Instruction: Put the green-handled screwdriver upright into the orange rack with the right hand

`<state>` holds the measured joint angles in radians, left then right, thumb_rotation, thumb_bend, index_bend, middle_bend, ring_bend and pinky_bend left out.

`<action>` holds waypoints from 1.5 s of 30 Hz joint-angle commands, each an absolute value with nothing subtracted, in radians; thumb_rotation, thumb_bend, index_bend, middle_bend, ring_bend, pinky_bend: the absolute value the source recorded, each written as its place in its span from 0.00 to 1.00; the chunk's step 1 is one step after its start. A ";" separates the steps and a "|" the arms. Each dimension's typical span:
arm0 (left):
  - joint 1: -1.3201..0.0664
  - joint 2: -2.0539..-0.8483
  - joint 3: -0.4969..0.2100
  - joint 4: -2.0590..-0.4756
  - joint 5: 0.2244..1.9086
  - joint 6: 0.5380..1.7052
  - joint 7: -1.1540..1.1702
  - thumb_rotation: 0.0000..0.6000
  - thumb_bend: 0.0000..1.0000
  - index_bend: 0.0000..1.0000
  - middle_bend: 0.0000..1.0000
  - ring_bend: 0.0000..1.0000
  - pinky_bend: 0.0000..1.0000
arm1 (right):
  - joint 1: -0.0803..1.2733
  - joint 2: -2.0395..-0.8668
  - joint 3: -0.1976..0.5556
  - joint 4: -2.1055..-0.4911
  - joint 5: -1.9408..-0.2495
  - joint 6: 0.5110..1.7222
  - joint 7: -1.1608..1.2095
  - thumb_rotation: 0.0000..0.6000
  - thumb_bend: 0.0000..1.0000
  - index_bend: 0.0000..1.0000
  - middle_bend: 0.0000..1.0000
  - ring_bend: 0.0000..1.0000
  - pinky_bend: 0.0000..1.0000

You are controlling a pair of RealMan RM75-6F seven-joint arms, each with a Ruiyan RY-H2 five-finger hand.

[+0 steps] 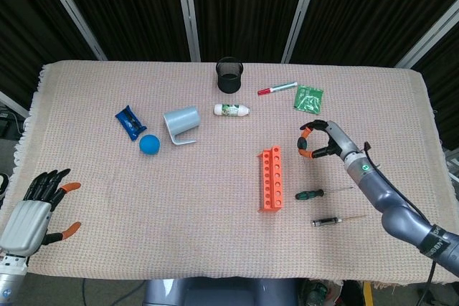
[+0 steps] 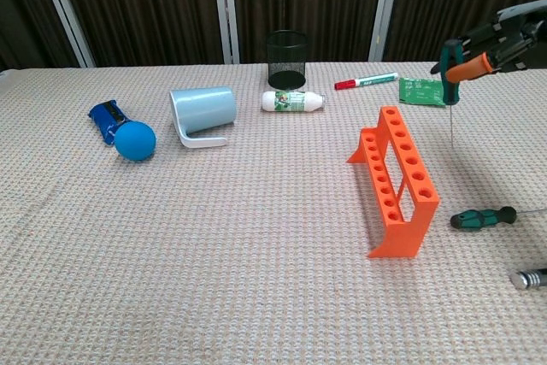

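Chest view shows the right hand raised above the table, pinching a green-handled screwdriver upright, thin shaft pointing down, beyond and right of the orange rack. A second green-handled screwdriver lies flat just right of the rack, with a black one nearer. The left hand hovers above the near left edge, fingers spread, holding nothing.
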<state>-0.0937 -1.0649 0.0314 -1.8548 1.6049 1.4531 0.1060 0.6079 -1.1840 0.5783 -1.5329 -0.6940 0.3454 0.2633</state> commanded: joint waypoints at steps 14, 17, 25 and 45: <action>-0.102 -1.055 0.042 -1.872 1.618 1.435 0.106 1.00 0.18 0.23 0.04 0.00 0.00 | 0.416 -1.227 0.823 -1.637 -0.975 0.244 0.578 1.00 0.25 0.57 0.24 0.00 0.00; -0.103 -1.055 0.043 -1.872 1.617 1.432 0.106 1.00 0.18 0.23 0.04 0.00 0.00 | 0.422 -1.246 0.819 -1.634 -1.004 0.257 0.596 1.00 0.25 0.57 0.24 0.00 0.00; -0.103 -1.053 0.045 -1.871 1.613 1.429 0.104 1.00 0.18 0.22 0.04 0.00 0.00 | 0.450 -1.273 0.796 -1.620 -1.031 0.289 0.628 1.00 0.25 0.57 0.24 0.00 0.00; -0.104 -1.054 0.044 -1.862 1.599 1.422 0.094 1.00 0.18 0.22 0.04 0.00 0.00 | 0.512 -1.261 0.709 -1.614 -1.049 0.345 0.698 1.00 0.25 0.58 0.24 0.00 0.00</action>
